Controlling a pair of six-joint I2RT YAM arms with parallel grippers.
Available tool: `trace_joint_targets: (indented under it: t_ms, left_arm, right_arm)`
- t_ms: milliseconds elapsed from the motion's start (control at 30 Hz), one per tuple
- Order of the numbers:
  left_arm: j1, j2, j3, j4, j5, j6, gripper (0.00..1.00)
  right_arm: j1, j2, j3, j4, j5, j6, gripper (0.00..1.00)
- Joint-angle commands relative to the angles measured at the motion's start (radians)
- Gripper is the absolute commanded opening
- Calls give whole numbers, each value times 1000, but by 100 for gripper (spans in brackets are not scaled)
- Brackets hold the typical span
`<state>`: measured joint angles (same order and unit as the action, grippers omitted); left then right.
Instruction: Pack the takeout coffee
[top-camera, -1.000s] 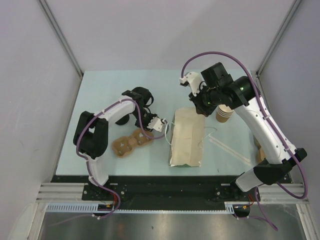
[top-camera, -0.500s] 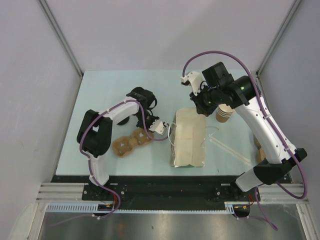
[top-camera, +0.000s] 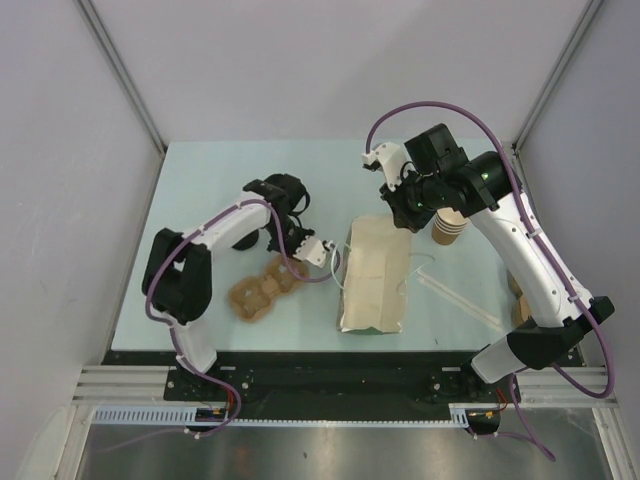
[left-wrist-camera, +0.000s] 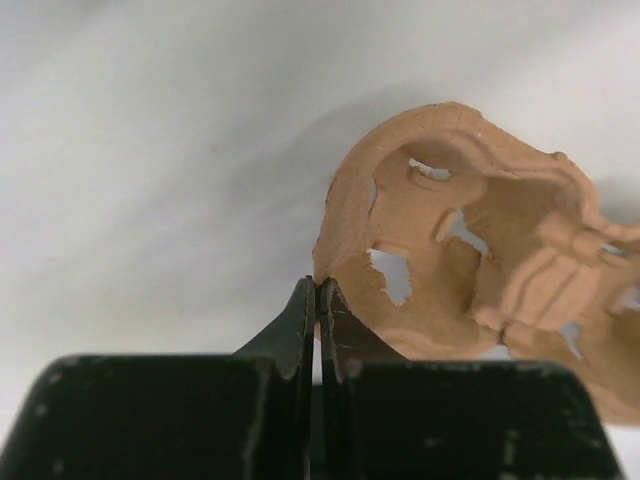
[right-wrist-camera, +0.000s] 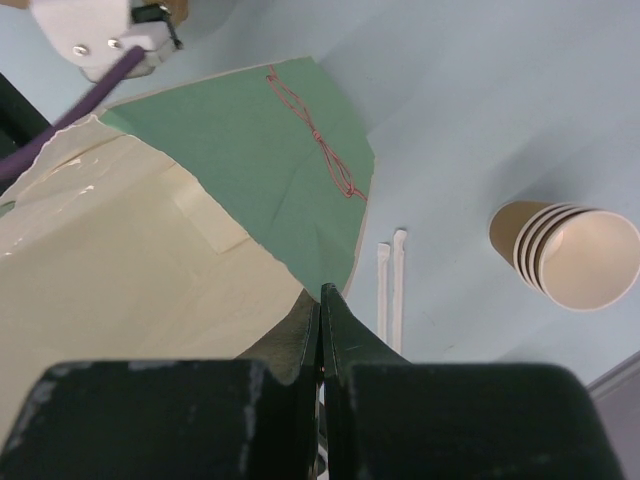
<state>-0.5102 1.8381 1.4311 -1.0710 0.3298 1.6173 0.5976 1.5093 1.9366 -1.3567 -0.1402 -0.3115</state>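
The takeout coffee does not show clearly; only tan shapes (top-camera: 518, 305) peek out behind the right arm at the table's right edge. A brown pulp cup carrier (top-camera: 258, 291) lies left of centre. My left gripper (top-camera: 287, 264) is shut on its rim, and the wrist view shows the jaws pinching the edge of the carrier (left-wrist-camera: 480, 270) at the left gripper's tips (left-wrist-camera: 318, 290). A tan paper bag (top-camera: 375, 280) stands upright mid-table. My right gripper (top-camera: 401, 212) is shut on its far top edge, where the bag (right-wrist-camera: 150, 270) meets the right gripper's tips (right-wrist-camera: 320, 295).
A stack of lidless tan cups (top-camera: 449, 227) stands upright right of the bag, also visible as the cup stack (right-wrist-camera: 570, 255). Two wrapped white straws (top-camera: 462, 301) lie near the bag's right side. A black object (top-camera: 244, 241) sits under the left arm.
The left gripper has closed from open onto the carrier's rim, and the left arm's elbow has shifted left. The right arm and the bag have barely moved.
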Motion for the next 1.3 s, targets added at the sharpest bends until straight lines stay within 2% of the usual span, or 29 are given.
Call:
trace_joint_targets:
  t_ms: [0,100,367,533,767,967,1100,1267]
  left_arm:
    - [1,-181,127,-122,75,-77,0]
    - [18,-255,205,-190,100,-122,0]
    - [55,-401,409,-198,91,-381,0]
    - [55,-494,561,-83,8,-646,0]
    - [38,-606,659,188,-119,-879,0]
    - [-157,-603,762,265,-320,-927,0]
    - [-252,-590,805,336,-393,-942,0]
    - [-450,-559,818,352,-472,-864,0]
  right_arm:
    - [-7,-29,2,-2,-16,25,0]
    - [-5,-31,1,-2,-16,26,0]
    - [-5,-41,-13,4,-13,37,0]
    - [-5,-35,-14,16,-6,68,0]
    - [-9,-14,-11,27,8,112,0]
    - [-7,15,16,27,2,132,0]
    - [-7,26,18,33,22,140,0]
    - [-7,35,19,44,48,160,0]
